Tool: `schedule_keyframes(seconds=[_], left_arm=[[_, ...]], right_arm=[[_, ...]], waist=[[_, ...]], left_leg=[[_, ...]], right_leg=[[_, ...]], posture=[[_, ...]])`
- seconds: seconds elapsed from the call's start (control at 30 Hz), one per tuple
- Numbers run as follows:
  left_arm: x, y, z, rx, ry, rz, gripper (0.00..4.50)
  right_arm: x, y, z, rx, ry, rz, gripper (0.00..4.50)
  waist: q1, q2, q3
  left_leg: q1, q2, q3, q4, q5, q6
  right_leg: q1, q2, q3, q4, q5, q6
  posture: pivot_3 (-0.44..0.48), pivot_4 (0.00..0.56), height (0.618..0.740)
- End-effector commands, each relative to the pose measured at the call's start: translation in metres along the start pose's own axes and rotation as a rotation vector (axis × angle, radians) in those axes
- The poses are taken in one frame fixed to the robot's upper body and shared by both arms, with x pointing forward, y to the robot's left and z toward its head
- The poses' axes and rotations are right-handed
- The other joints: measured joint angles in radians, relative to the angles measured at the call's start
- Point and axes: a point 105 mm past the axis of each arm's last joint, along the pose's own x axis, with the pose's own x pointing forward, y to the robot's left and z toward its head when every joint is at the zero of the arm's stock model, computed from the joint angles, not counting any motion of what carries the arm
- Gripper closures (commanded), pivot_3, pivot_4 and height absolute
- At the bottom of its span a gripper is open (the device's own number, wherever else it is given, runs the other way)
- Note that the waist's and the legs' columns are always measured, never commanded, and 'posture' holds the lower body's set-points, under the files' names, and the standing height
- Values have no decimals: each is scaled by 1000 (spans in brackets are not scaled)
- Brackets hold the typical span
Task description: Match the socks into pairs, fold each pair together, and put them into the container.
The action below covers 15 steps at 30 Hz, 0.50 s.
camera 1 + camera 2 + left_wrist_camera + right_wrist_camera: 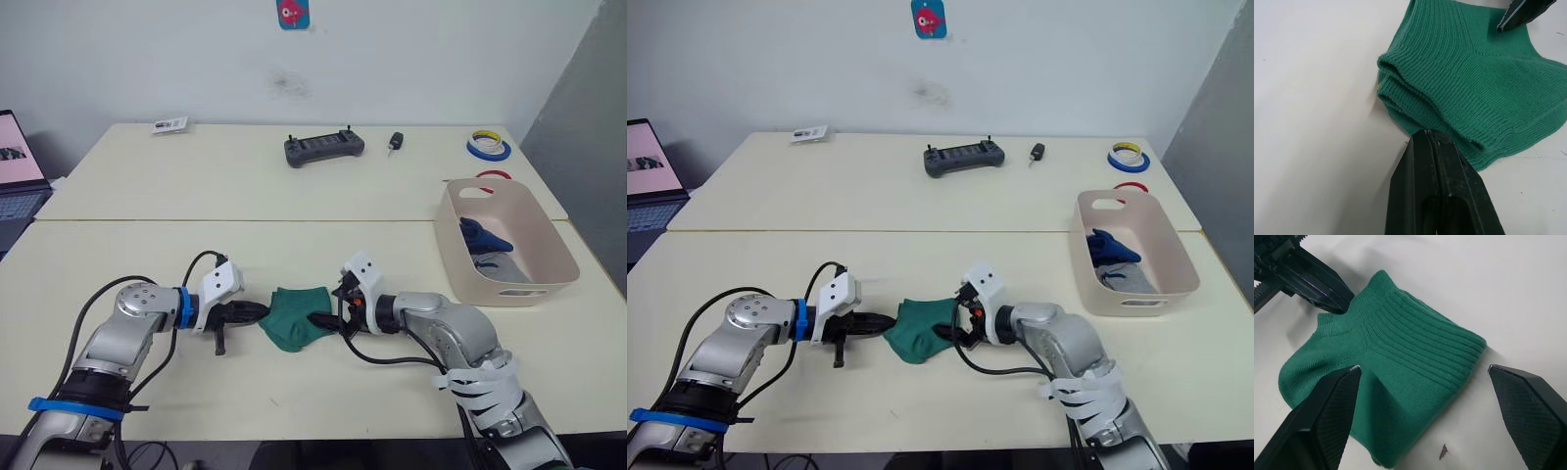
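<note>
- The folded green socks (pixel 297 315) lie on the counter (pixel 294 245) between both tools.
- Left tool (pixel 257 311) is closed, its tip at the socks' edge, perhaps pinching it.
- Right tool (pixel 1425 396) is spread wide over them.
- The pink container (pixel 549 257) holds blue and grey socks.

You face a plain white wall (pixel 441 49) with a small blue sticker (pixel 293 13), two cream desks (pixel 245 181) pushed together, a laptop (pixel 20 166) at far left, a grey panel (pixel 588 117) on your right.
</note>
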Motion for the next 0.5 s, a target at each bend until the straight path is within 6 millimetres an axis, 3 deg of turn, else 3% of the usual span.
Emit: schedule_keyframes(seconds=[0.03, 0.13, 0.27, 0.37, 0.5], left_arm=[[-10, 0, 14, -32, -59, -7, 4500], [-19, -1, 35, -44, -122, -29, 4500], [-15, -17, 52, -51, -164, -97, 4500], [-8, -23, 50, -41, -140, -118, 4500], [0, -18, 30, -25, -64, -93, 4500]], right_arm=[[5, 8, -4, 2, 22, 42, 36], [3, 4, -6, 0, 21, 27, 36], [2, 1, -5, -6, 8, 10, 36], [1, -1, -3, -35, -5, 2, 36], [-2, -3, -2, -95, -15, -11, 36]], waist=[[0, 0, 0], [-1, 0, 0], [-1, 0, 0], [-2, 0, 0], [-2, 0, 0]], left_leg=[[0, 0, 0, 0, 0, 0], [-1, 0, 0, 0, 0, 0], [-1, 1, 0, 0, 0, 0], [-1, 1, 0, 0, 0, 0], [-1, 0, 0, 0, 0, 0]], right_leg=[[0, 0, 0, 0, 0, 0], [-1, 0, 0, 0, 0, 0], [-1, 0, 0, 0, 0, 0], [-1, 0, 0, 0, 0, 0], [-1, 1, 0, 0, 0, 0]], posture=[[0, 150, 740], [0, 150, 740], [0, 150, 740], [0, 150, 740], [0, 150, 740]])
